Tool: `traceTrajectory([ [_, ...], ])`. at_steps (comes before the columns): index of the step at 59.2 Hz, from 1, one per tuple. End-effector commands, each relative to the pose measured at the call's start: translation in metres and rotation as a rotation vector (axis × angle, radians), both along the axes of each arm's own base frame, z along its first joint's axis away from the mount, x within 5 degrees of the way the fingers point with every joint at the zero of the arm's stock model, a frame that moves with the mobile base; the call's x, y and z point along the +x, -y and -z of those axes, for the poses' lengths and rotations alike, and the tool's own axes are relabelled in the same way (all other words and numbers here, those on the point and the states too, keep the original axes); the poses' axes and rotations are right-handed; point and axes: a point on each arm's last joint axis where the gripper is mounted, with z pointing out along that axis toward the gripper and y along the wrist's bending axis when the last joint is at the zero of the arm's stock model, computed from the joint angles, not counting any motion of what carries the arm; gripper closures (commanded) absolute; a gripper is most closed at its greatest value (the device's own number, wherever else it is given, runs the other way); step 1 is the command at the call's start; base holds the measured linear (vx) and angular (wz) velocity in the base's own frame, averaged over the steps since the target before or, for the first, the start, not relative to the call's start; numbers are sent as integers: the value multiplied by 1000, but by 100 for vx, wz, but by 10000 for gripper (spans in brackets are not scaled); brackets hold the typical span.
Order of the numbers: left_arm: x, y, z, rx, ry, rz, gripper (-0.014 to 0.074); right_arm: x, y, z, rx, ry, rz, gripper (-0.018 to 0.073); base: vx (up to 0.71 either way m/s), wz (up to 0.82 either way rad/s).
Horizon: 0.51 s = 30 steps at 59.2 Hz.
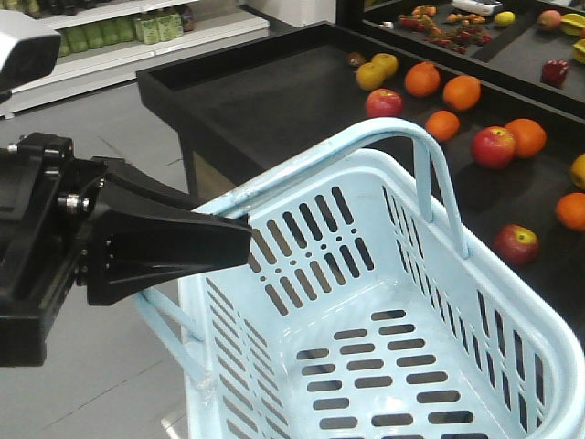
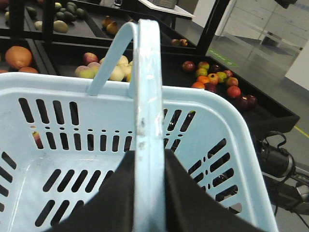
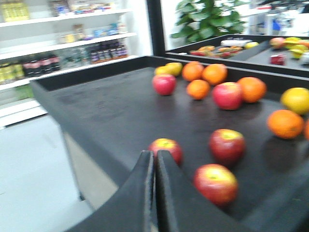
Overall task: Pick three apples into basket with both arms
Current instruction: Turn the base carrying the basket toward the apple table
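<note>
The pale blue basket point(image 1: 384, 302) fills the front view, and I see nothing inside it. My left gripper point(image 1: 239, 240) is shut on one of its hoop handles point(image 2: 145, 96), with a black finger on either side point(image 2: 147, 159). Red apples lie on the black display table point(image 1: 274, 101): one at the back point(image 1: 384, 102), one mid-right point(image 1: 494, 146), one close to the basket point(image 1: 516, 244). My right gripper point(image 3: 155, 154) is shut and empty, its tips just in front of an apple point(image 3: 170, 145). Two more apples point(image 3: 227, 145) point(image 3: 216, 183) lie to its right.
Oranges point(image 1: 462, 91) and yellow fruits point(image 1: 377, 71) lie among the apples on the table. The table has a raised black rim point(image 1: 164, 87). A further fruit tray point(image 1: 512, 37) stands behind it. Store shelves point(image 1: 110, 37) line the back left, over grey floor point(image 1: 110, 146).
</note>
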Motion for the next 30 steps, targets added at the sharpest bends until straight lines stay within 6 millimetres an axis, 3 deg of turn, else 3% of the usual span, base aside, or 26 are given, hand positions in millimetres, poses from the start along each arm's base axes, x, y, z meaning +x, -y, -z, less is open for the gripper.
traceTrajectory([
  [1,-5,-3,-11,2,47,-18,602,0,-1,-3,-5,74,-13,564,-13,49],
  [30,-5,-3,-11,2,47,-18,602,0,-1,-3,-5,74,-13,564,-11,44],
])
